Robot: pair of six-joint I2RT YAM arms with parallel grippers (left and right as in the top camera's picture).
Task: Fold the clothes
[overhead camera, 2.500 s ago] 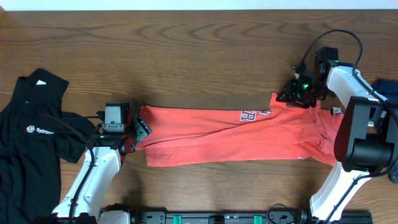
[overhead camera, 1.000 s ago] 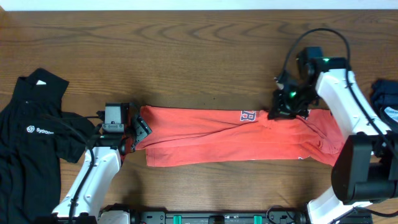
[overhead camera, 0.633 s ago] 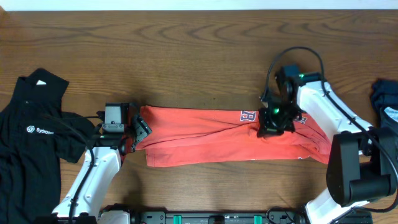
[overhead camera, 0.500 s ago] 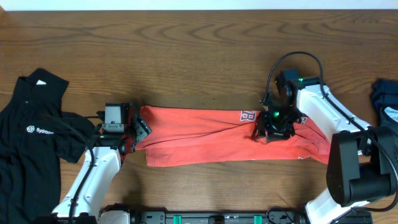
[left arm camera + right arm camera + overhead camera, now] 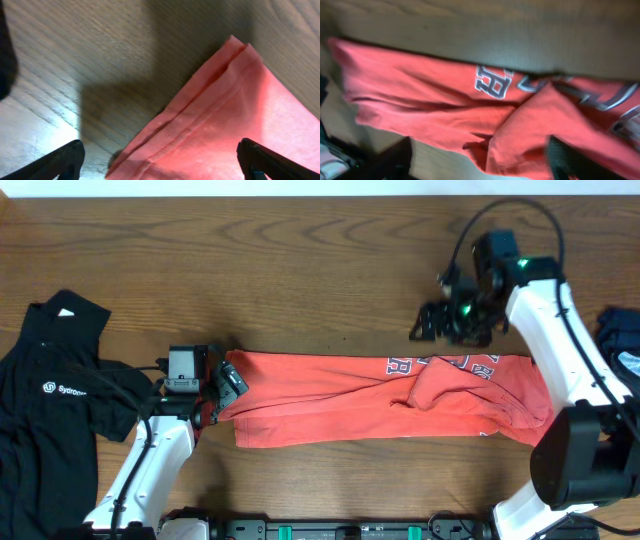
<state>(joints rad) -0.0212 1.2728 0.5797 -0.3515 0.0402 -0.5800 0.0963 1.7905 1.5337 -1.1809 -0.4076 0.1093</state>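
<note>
1. Nearest, at the lower left of the overhead view, the left hand (image 5: 222,387) sits at the left end of the coral-red T-shirt (image 5: 340,408). Its jaws stand wide and hold nothing. From its own camera, the left hand (image 5: 160,160) straddles the hemmed corner of the T-shirt (image 5: 225,125), which lies flat on the desk (image 5: 100,50).
2. Across the middle of the frame, the T-shirt lies as a long narrow band running left to right. A flap (image 5: 455,385) lies doubled over its right part, with a rumpled ridge just below the white-outlined lettering (image 5: 400,366).
3. Just past the band's upper edge, right of centre, the right hand (image 5: 430,325) hangs over bare desk (image 5: 300,270). Its jaws are spread wide and it is empty. The right hand (image 5: 480,155) looks down on the lettering (image 5: 492,82) and that ridge.
4. Along the left edge, the black collared shirt (image 5: 50,400) lies spread out and untouched, well apart from the red one. A dark blue cloth (image 5: 620,340) peeks in at the right edge.
5. My read is that the long folds are in and the crosswise fold is the step in hand, with the right end only partly turned in.
6. The next move calls for a firm pinch through every layer at one end. That end then gets carried over towards the other and lined up hem to hem. The ridge wants flattening first, or it gets trapped inside.
</note>
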